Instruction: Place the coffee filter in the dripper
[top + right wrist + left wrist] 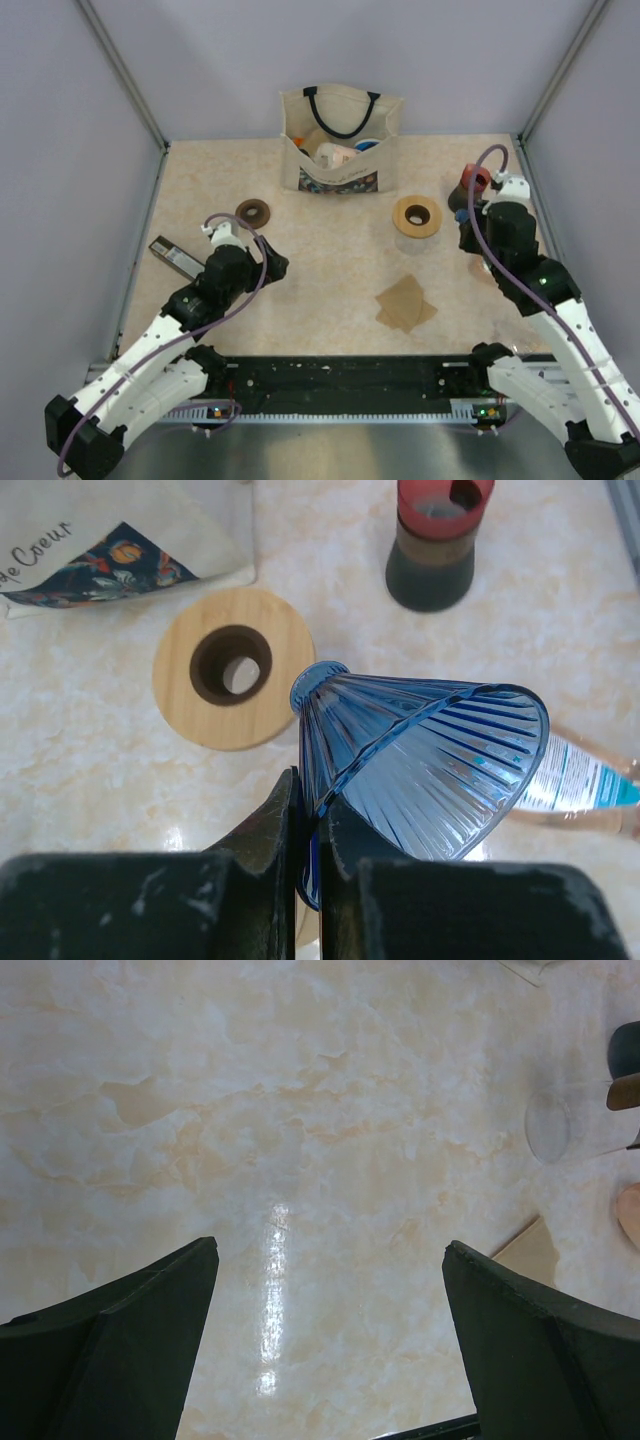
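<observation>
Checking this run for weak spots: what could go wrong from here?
1. The right gripper pinches the dripper by its thin rim, tilted sideways; it could slip or twist.
2. The coffee filter lies flat on the table; the open left gripper may struggle to lift thin paper.
3. The grinder stands near the wooden ring and might get knocked.

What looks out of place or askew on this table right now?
The blue dripper cone is off the tan ring: the right gripper pinches its rim and holds it tilted sideways. The coffee filter lies flat on the table.
</observation>
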Motion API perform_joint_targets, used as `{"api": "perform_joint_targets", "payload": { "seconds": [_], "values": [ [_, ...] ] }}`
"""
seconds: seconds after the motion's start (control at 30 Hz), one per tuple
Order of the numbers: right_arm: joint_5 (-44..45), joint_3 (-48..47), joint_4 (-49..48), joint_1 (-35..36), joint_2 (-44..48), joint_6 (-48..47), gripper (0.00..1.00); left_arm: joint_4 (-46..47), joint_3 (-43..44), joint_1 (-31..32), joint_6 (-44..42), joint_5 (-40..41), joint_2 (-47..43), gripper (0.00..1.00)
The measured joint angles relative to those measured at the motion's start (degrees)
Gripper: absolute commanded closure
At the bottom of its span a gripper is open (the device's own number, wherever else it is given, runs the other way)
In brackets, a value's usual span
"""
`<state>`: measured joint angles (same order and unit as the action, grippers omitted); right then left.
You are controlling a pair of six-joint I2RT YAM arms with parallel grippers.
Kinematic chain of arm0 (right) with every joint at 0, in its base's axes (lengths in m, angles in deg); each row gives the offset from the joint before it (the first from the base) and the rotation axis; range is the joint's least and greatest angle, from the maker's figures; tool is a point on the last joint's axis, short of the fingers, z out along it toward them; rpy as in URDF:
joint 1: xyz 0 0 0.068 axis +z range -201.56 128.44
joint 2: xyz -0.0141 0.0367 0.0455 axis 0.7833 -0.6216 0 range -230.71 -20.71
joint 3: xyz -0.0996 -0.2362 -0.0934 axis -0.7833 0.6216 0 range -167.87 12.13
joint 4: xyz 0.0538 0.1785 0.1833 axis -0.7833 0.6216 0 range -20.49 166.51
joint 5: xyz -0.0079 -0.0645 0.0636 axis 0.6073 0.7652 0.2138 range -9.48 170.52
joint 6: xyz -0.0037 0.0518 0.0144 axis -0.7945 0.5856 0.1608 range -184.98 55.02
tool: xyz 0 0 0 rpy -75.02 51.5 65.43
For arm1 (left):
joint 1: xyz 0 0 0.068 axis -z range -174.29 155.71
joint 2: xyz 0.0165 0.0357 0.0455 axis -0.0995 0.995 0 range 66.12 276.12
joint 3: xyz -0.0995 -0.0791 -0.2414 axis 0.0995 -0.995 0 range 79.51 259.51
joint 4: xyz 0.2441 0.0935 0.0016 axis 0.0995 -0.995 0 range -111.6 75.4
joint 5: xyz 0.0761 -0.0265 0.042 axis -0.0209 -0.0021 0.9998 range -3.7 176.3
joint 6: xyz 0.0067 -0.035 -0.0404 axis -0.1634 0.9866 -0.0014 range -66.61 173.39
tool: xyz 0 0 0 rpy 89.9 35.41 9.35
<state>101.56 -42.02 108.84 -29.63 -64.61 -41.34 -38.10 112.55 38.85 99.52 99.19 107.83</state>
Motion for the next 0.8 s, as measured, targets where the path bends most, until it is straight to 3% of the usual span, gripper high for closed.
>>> {"api": "perform_joint_targets", "payload": {
  "seconds": [0.37, 0.6, 0.8],
  "values": [
    [-12.81, -11.1, -4.31, 0.0, -15.19, -23.76, 1.0, 0.68, 1.05, 0.0, -1.14, -0.04, 1.38, 0.01],
    [-23.76, -17.75, -2.43, 0.0, -20.57, -49.88, 1.0, 0.7, 1.75, 0.0, -1.33, -0.02, 2.05, 0.01],
    [-27.82, -22.67, 7.56, 0.0, -26.32, -74.23, 1.0, 0.66, 1.79, 0.0, -1.36, 0.04, 2.05, 0.01]
  ]
}}
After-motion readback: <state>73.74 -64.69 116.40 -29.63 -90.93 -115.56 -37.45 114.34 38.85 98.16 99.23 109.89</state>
